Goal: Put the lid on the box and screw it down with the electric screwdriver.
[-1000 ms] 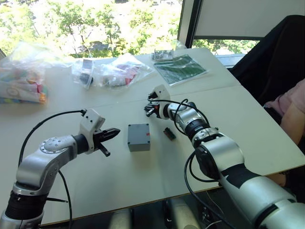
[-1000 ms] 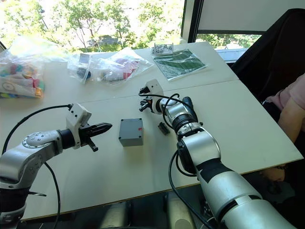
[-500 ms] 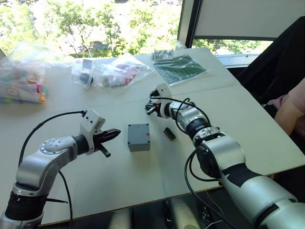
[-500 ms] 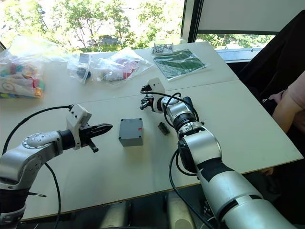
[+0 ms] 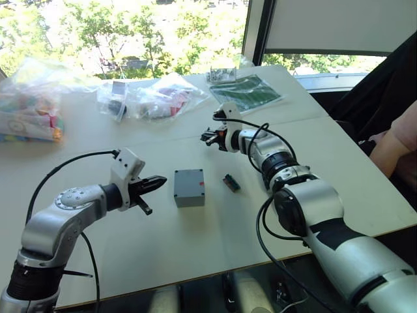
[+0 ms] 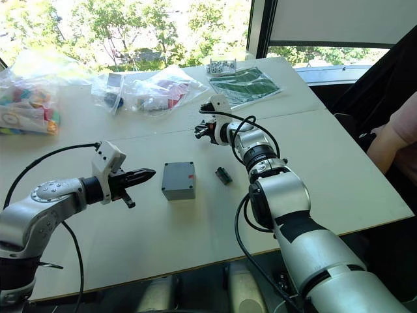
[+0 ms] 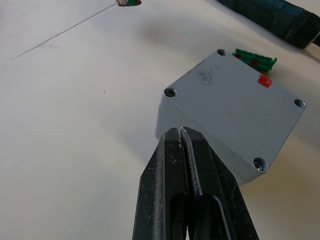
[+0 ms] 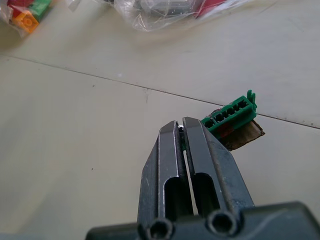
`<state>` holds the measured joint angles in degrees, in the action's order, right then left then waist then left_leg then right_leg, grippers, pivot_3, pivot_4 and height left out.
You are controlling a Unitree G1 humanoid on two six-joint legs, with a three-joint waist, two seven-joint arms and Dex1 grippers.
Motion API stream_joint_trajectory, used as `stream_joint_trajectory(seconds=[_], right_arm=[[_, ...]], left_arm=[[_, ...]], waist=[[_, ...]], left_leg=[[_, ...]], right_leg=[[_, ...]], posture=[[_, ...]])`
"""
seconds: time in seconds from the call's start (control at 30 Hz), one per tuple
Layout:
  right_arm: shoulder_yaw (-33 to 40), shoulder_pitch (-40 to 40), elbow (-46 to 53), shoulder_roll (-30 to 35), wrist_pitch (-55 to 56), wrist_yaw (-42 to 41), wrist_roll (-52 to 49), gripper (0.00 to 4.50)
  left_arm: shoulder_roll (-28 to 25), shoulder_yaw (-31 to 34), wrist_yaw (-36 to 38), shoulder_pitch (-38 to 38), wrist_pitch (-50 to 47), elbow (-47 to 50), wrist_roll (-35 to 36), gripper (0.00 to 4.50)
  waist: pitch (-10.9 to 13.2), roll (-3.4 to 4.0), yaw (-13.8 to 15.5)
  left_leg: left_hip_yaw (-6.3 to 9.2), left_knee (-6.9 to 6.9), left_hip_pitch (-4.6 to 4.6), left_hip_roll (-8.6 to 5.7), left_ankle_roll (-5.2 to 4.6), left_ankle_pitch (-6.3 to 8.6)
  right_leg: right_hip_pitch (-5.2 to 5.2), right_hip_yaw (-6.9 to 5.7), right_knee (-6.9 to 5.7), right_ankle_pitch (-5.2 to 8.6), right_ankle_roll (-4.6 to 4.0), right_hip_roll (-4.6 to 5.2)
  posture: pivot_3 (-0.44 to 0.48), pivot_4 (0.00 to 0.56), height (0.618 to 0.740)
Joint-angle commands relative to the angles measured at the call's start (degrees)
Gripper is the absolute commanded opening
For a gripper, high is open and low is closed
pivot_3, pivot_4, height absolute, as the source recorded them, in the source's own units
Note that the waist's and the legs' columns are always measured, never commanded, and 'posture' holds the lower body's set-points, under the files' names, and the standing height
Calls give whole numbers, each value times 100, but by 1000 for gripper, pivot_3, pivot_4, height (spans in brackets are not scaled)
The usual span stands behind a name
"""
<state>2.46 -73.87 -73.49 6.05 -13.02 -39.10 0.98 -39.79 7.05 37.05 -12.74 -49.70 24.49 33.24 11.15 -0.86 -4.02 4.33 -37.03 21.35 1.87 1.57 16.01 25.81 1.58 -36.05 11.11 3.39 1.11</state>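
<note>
Left pincer (image 5: 155, 182): nearest item, hovering low over the bench (image 5: 195, 254) toward its left front; its two black fingers are pressed together with nothing between them, tips aimed at the box from just beside it.

Box (image 5: 189, 187): a small grey enclosure resting flat near the middle of the bench, with a red mark (image 7: 264, 80) by one edge. The lid (image 7: 235, 105) appears already seated on top, its four corner holes showing; whether screws sit in them cannot be told.

Handling, judged: hard moulded plastic, stiff and light, with smooth walls likely to slip. It would slide under a sideways push, so a grip across two opposite walls, or steady pressure from above on the lid, seems the sound way to brace it.

Green connector (image 5: 230, 182): a small green part lying just right of the box, apart from it.

Electric screwdriver (image 7: 270, 15): a dark cylinder lying on the bench beyond the box and connector, seen from the left wrist. Rigid and probably heavier than the box; best held around the barrel mid-length.

Right pincer (image 5: 210, 136): farther back, past the middle of the bench, fingers clenched and apparently empty.

Plastic bags (image 5: 153, 96): clear bags of small parts along the far edge.

Green sheet (image 5: 246, 92): near the far right corner.
</note>
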Motion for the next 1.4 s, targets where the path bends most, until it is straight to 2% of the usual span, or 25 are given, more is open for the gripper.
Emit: stream_joint_trajectory(seconds=[0.03,0.2,0.3,0.37,0.77,0.87,1.07,1.13,1.23,1.4], right_arm=[[-88,193,278,-31,-75,-27,20,40],[-101,411,468,-48,72,-127,-57,40],[-317,745,876,-29,840,-432,52,40],[-366,869,1032,-5,956,-409,75,40],[-157,986,1631,185,600,-435,-312,40],[-131,1062,2074,325,375,-543,-448,40],[-192,1738,4374,808,-895,-1117,-970,40],[-354,2384,5949,1163,-1696,-1470,-1358,40],[-610,3127,7488,1423,-2468,-1607,-1753,40],[-1077,3752,8237,1353,-2784,-1279,-1761,40]], left_arm=[[-9,23,25,-90,71,48,24,0],[-26,33,63,-51,96,23,13,0],[-24,52,46,-31,56,80,40,0],[-10,53,22,-30,27,123,60,0],[59,-5,-5,-28,7,176,72,0],[12,39,36,-17,-40,220,132,0],[-387,497,364,187,-407,638,721,0],[-692,822,626,363,-654,884,1156,0],[-986,1097,854,600,-875,1103,1617,0],[-1137,1139,896,752,-851,1042,1759,0]], waist=[[0,0,0],[0,0,0],[0,0,0],[0,0,-2],[0,0,5],[0,0,7],[1,1,8],[1,2,13],[3,4,16],[2,4,5]], left_leg=[[0,0,0,0,0,0],[0,-1,1,0,0,0],[0,0,-1,0,0,0],[0,2,0,0,0,0],[1,0,0,0,0,0],[1,0,1,0,0,0],[2,1,2,0,0,0],[4,1,2,0,0,0],[8,2,1,0,-1,0],[8,3,-9,4,-1,1]], right_leg=[[0,0,0,0,0,0],[0,0,0,0,0,1],[0,0,0,0,1,-1],[0,0,0,1,2,-1],[0,0,-1,0,1,0],[0,0,0,0,1,1],[1,0,0,2,3,1],[1,-2,0,2,3,0],[0,-6,-3,23,-10,2],[-1,-5,-6,41,0,-7]], posture=[[0,150,740],[0,150,740],[0,150,740],[0,150,740],[0,150,740],[0,150,740],[0,150,740],[0,150,740],[0,150,740],[0,150,740]])
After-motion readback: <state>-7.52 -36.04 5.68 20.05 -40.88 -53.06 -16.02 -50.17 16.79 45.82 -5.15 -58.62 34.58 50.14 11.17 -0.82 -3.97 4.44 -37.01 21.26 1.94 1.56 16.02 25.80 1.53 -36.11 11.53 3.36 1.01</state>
